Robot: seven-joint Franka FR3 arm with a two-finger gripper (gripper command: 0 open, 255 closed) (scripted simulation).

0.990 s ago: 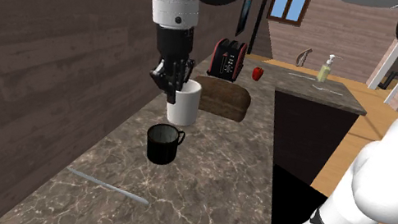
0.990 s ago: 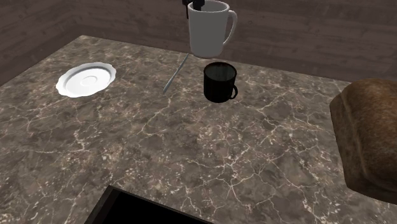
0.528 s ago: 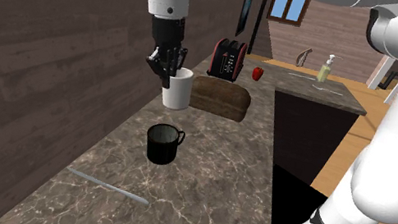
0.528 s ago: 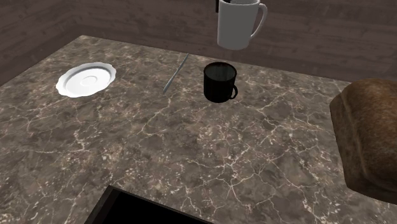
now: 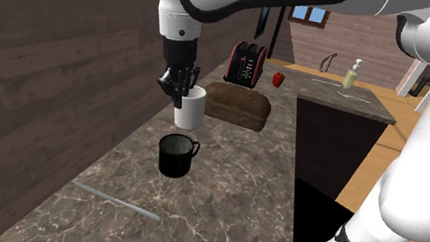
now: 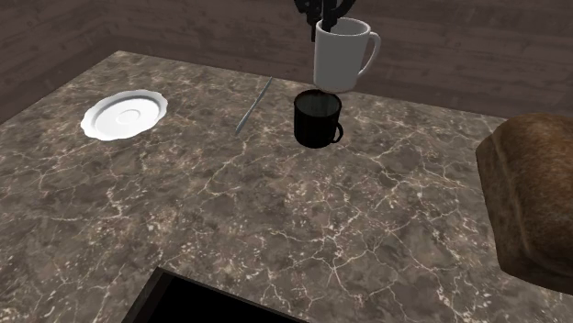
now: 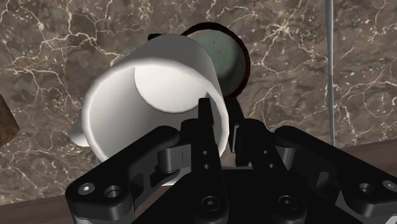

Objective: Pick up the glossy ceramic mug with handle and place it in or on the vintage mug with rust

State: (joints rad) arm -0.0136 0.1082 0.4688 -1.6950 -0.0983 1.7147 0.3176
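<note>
Lowered since the earlier frame, the white mug hangs just above the black mug; gripper clamped on its rim, one finger inside; in the second exterior view, metal rod at ten o'clock of the black mug, white plate beyond at nine.

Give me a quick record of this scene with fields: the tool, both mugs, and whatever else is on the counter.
tool: shut on the white mug's rim, one finger inside, one outside
white mug: held in the air, opening up
dark mug: upright on the marbled counter, below the white mug and slightly offset from it
contact between mugs: none, a gap shows in the shoulder view
other things: white plate, thin grey rod, brown loaf
</note>
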